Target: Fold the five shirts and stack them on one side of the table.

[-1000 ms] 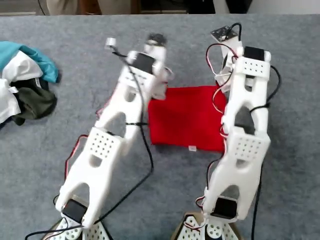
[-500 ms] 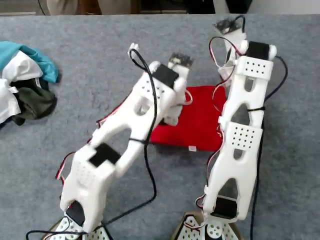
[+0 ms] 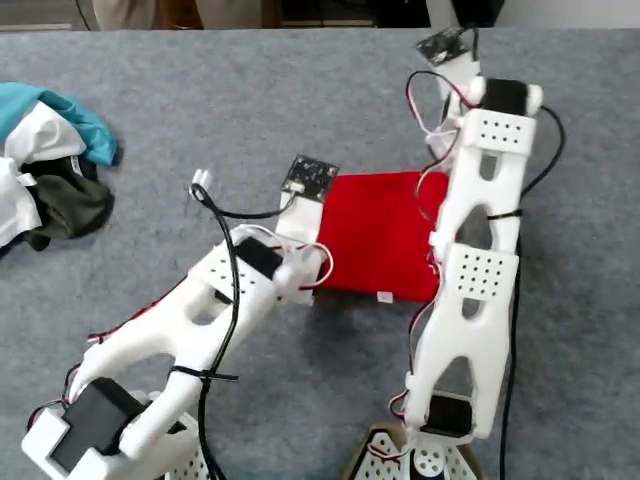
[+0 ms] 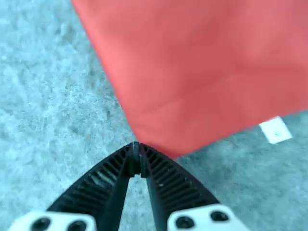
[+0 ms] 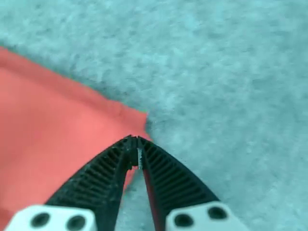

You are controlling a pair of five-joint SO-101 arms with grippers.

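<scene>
A red shirt point(image 3: 378, 232), folded into a flat rectangle, lies on the grey table in the middle of the high view. My left gripper point(image 4: 136, 155) is shut, its tips right at the shirt's near left corner point(image 4: 163, 144), beside the edge with the small white tag point(image 4: 275, 130). My right gripper point(image 5: 134, 145) is also shut, its tips low over the far right corner of the red shirt point(image 5: 57, 139). In the high view the right arm point(image 3: 480, 200) covers the shirt's right edge. Whether either gripper pinches cloth is hidden.
A loose pile of unfolded shirts point(image 3: 50, 165) in teal, white and dark green sits at the table's left edge. Bare grey carpet-like tabletop point(image 3: 200, 90) stretches between the pile and the red shirt, and beyond the right arm.
My left arm has pulled back from the red shirt's far left edge, across it, down to the near left corner. The right arm has hardly shifted.
</scene>
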